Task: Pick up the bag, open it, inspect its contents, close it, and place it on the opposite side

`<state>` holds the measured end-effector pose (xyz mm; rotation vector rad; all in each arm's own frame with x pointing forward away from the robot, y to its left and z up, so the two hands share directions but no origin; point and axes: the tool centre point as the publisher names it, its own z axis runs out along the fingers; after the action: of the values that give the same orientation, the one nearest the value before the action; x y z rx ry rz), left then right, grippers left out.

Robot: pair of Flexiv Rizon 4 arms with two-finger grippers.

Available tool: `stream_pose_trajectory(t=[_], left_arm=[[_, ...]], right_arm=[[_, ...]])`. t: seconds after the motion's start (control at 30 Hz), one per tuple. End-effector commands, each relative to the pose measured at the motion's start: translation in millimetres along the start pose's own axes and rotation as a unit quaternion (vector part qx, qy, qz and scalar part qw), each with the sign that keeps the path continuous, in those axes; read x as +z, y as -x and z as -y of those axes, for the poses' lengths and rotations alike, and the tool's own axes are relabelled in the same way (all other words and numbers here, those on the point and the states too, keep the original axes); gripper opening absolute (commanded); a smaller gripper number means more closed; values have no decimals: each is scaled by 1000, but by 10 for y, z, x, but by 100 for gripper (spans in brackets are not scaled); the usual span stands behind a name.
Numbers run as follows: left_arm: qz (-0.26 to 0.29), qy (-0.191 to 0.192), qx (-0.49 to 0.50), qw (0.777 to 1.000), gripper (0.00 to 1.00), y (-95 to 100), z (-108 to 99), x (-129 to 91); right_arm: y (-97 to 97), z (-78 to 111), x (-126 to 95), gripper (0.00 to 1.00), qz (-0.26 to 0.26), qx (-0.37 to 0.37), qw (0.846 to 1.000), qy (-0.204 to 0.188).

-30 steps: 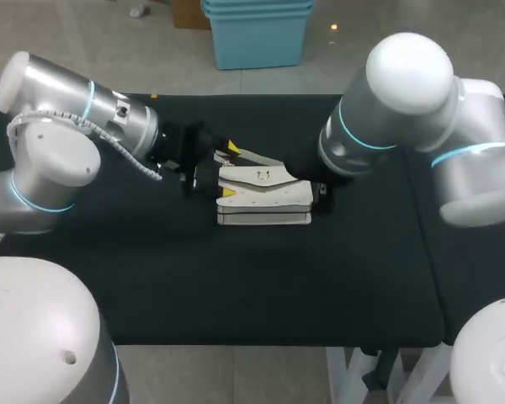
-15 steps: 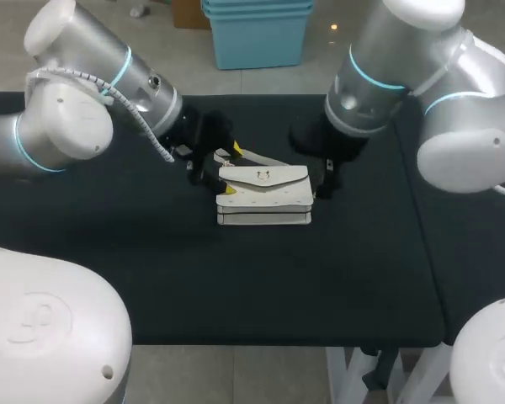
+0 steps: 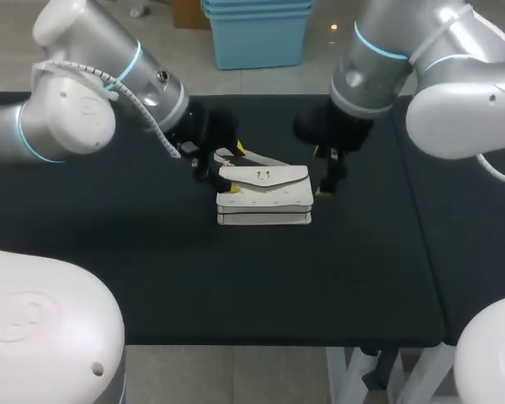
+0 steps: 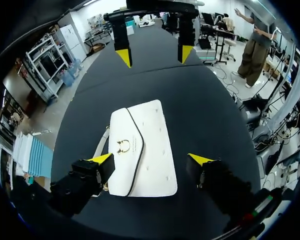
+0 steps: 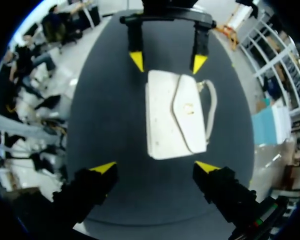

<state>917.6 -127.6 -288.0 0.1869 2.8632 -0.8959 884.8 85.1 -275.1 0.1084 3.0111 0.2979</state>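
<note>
A white bag (image 3: 265, 195) lies flat on the black table, flap shut, with a gold clasp (image 4: 123, 146) and its strap (image 5: 210, 102) along the far side. My left gripper (image 3: 224, 168) hovers at the bag's left end, open. My right gripper (image 3: 323, 172) hovers at the bag's right end, also open. In the left wrist view the bag (image 4: 142, 150) lies under and ahead of my left gripper (image 4: 151, 160), with the right gripper (image 4: 154, 54) beyond it. In the right wrist view the bag (image 5: 172, 115) lies ahead of my right gripper (image 5: 156, 167), and the left gripper (image 5: 167, 61) faces it. Neither gripper holds anything.
The black table (image 3: 151, 278) stretches wide on both sides of the bag and toward the near edge. Both arms reach in over its far half. Nothing else lies on it.
The right gripper has risen a little, the left hardly at all. The bag has stayed where it was, and both grippers stay open.
</note>
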Motion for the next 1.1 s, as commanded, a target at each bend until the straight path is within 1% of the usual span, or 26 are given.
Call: stream_pose_trajectory(t=[0.03,0.07,0.1,0.17,0.2,0.23,0.27,0.3,0.33,0.37,0.4,0.43,0.47,0.5,0.53,0.57,0.6,0.63,0.67,0.73,0.77,0.8,0.83,0.87,0.9,1.1], left_arm=[[-24,-19,-104,994,100,147,20,-24],[-28,-24,-148,988,100,181,26,-45],[-37,-24,-198,979,100,210,35,-69],[-44,-14,-293,955,100,236,61,-91],[-69,-13,-339,938,100,255,63,-105],[-73,-19,-370,926,100,244,60,-111],[-79,-15,-410,908,100,235,52,-127],[-80,-5,-452,889,100,222,50,-129],[-87,-10,-497,864,100,226,33,-134],[-105,-13,-523,846,100,229,12,-136],[-104,-23,-548,830,100,216,-6,-138],[-101,-32,-582,806,100,199,-32,-138],[-99,-40,-595,797,100,182,-55,-138],[-88,-44,-620,778,100,161,-78,-135],[-85,-47,-636,765,100,150,-101,-129],[-81,-52,-655,749,100,129,-130,-124],[-70,-62,-670,736,100,107,-155,-129],[-64,-70,-683,725,100,83,-177,-142],[-56,-82,-698,709,100,54,-199,-159],[-40,-99,-718,688,100,-5,-226,-195],[-39,-108,-725,679,100,-36,-232,-210],[-38,-114,-728,675,100,-62,-231,-221],[-42,-109,-725,679,100,-85,-217,-223],[-20,-83,-710,699,100,-107,-177,-226],[-20,-83,-710,699,100,-107,-177,-226],[-20,-83,-710,699,100,-107,-177,-226]], right_arm=[[189,-65,43,100,-57,76,995,-23],[227,-69,42,100,-73,98,992,-19],[281,-78,29,100,-99,137,985,-16],[366,-79,-3,100,-135,194,972,0],[417,-74,-17,100,-160,239,958,4],[455,-63,-20,100,-168,273,947,4],[471,-57,-28,100,-176,307,935,11],[501,-45,-40,100,-200,349,915,28],[523,-24,-47,100,-212,380,900,39],[536,-7,-57,100,-214,416,882,54],[536,9,-67,100,-226,438,867,70],[531,24,-71,100,-235,463,850,86],[523,44,-74,100,-230,490,835,96],[505,51,-74,100,-228,504,826,108],[487,73,-70,100,-235,524,809,123],[468,90,-64,100,-228,539,800,130],[442,105,-59,100,-221,559,787,141],[423,114,-49,100,-223,567,779,148],[399,124,-36,100,-217,586,765,157],[359,143,-19,100,-214,606,746,172],[341,159,-8,100,-209,625,730,181],[322,175,-2,100,-201,642,715,190],[303,192,4,100,-194,658,701,196],[278,197,11,100,-183,668,694,197],[244,180,13,100,-162,667,702,192],[244,180,13,100,-162,667,702,192]])
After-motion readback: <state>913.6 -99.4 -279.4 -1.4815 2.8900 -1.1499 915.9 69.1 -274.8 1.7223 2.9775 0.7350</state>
